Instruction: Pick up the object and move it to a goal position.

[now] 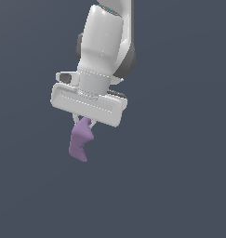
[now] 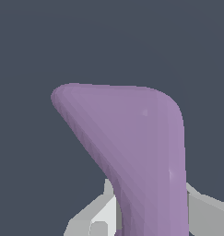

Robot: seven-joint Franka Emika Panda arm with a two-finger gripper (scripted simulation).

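Gripper (image 1: 85, 120) closed on upper end of light-purple object (image 1: 80, 141) — fingers (image 1: 76, 118) mostly hidden behind white palm. Object hangs below gripper, lower lobe tapering down, clear of any surface. Wrist view — object (image 2: 136, 147) fills lower middle of frame, clamped between grey fingers (image 2: 92, 216). Plain dark grey background all around.

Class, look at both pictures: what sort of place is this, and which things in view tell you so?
Most likely a bare simulated test scene, not a real room: a flat, featureless grey-blue backdrop, a smooth white gripper without wear, and a plain matte purple lump held in it.
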